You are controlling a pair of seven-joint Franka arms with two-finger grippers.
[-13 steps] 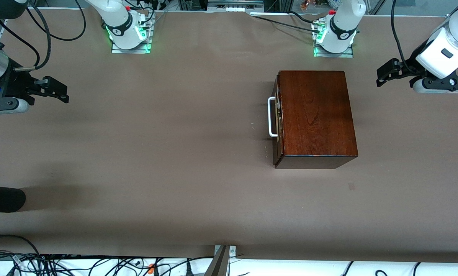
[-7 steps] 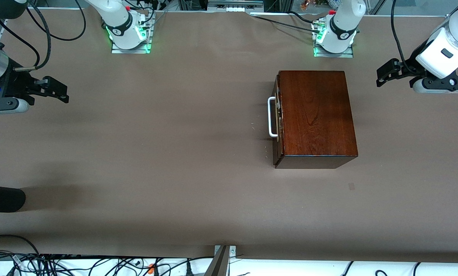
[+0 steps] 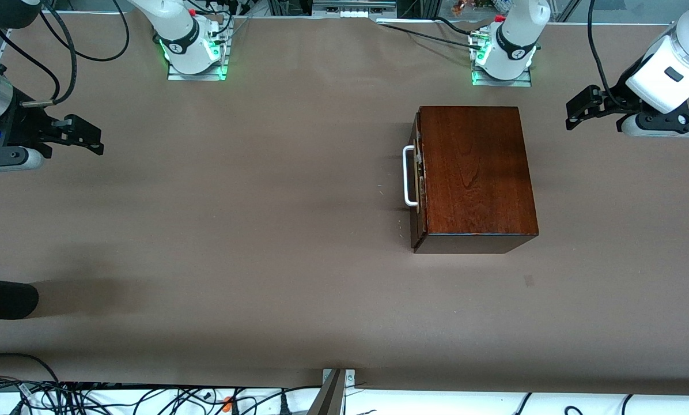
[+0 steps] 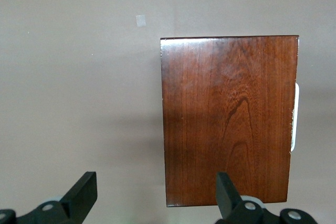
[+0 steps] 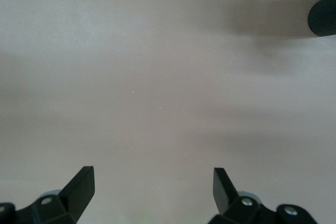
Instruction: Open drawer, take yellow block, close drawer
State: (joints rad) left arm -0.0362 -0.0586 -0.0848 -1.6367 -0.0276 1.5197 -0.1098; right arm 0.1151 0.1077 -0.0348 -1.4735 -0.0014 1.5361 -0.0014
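Brown paper covers the whole table (image 3: 235,230), bare across its middle. Right gripper (image 3: 94,138) hangs over the right arm's end of the table, jaws spread wide, nothing between them; that arm waits. Wooden box (image 3: 474,173) sits toward the left arm's end, its drawer (image 3: 418,190) shut flush, white loop handle (image 3: 408,176) facing the open middle of the table. Yellow block not visible, presumably inside. Left gripper (image 3: 575,112) hovers over the table edge past the box, fingers (image 4: 84,192) parted and empty. Nothing of the task done yet: opening, taking, closing all remain. Ample clear room in front of the handle for pulling.
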